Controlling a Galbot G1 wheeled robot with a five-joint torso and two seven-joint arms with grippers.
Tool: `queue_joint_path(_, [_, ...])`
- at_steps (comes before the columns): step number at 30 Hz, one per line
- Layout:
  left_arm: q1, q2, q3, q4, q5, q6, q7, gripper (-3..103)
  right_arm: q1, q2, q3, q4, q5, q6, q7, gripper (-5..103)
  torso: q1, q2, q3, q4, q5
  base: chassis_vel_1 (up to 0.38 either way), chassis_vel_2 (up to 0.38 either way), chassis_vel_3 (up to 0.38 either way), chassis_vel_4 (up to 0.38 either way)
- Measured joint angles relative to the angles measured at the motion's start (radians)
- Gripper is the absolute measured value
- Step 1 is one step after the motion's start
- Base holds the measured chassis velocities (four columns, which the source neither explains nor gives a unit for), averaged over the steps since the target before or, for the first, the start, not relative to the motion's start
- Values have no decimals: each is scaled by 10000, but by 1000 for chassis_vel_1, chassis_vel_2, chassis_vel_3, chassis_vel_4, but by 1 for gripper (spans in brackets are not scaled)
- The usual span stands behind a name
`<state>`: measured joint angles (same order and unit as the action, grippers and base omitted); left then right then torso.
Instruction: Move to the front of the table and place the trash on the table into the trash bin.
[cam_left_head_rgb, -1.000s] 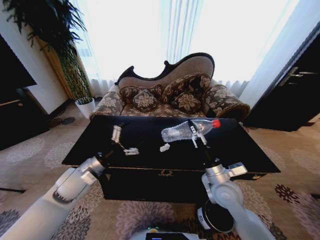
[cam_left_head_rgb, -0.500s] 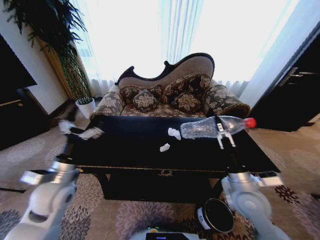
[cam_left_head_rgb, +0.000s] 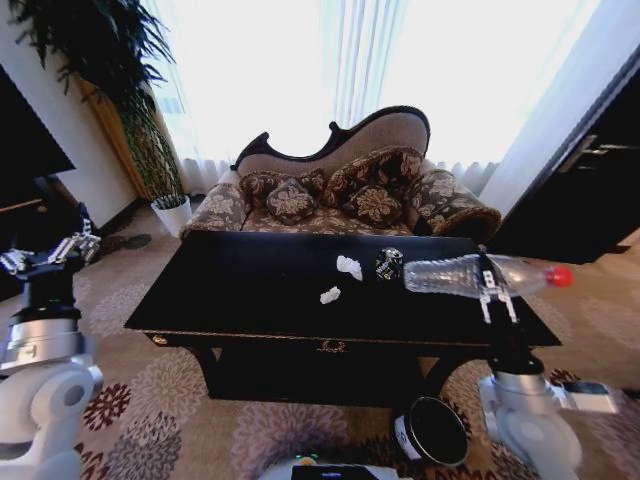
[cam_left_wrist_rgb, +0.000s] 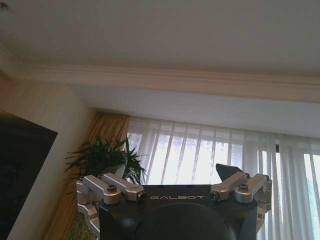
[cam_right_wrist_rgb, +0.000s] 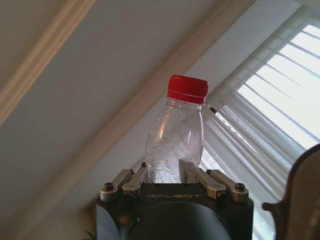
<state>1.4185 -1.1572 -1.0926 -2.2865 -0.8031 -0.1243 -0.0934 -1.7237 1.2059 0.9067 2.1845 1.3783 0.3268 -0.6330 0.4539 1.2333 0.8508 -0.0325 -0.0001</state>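
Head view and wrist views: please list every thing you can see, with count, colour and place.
table: one, glossy black, centre of the room before the sofa.
bottle: one, clear with a red cap, held lying sideways above the table's right end.
paper bits: two, white, on the tabletop near its middle.
dark patterned item: one, on the tabletop, right of the paper bits.
trash bin: one, black, round, on the carpet below the table's front right.
sofa: one, brown floral, behind the table.
potted plant: one, green, far left.
curtains: white, behind the sofa.
left end effector: raised at the far left, off the table.
right end effector: gripping the bottle.
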Motion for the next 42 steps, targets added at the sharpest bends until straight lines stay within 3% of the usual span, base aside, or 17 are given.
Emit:
queue_joint_path(10, [-297,-26,-68,558,113,1,27,100,-756,-806,71,-847,-796,254,-613,25,1,-1,0,1,-1,0,0,0,0])
queue_joint_path(17, [-356,-145,199,908,410,-150,102,100,-1169,-1580,216,-1556,-749,396,-1191,25,0,-2,0,0,0,0,0,0,0])
queue_joint_path(22, [-442,-234,544,1099,753,-186,128,100,-1357,-2124,590,-2350,-426,409,-2668,25,1,-2,1,0,0,0,0,0,0])
queue_joint_path(23, [-442,-234,544,1099,753,-186,128,100,-1357,-2124,590,-2350,-426,409,-2668,25,1,-2,1,0,0,0,0,0,0])
queue_joint_path(27, [-418,-327,714,1012,970,-186,140,100,-1234,-2321,534,-3230,-703,403,-3897,25,0,-1,0,-1,-2,0,0,0,0])
queue_joint_path(38, [-266,-125,169,927,942,-101,162,100,-510,-1976,-432,-6133,-1228,501,-5954,25,0,-2,0,1,-1,0,0,0,0])
queue_joint_path(42, [-157,-189,73,906,934,-106,163,100,-149,-1882,-816,-7833,-1996,641,-6740,25,0,-2,0,-2,-2,0,0,0,0])
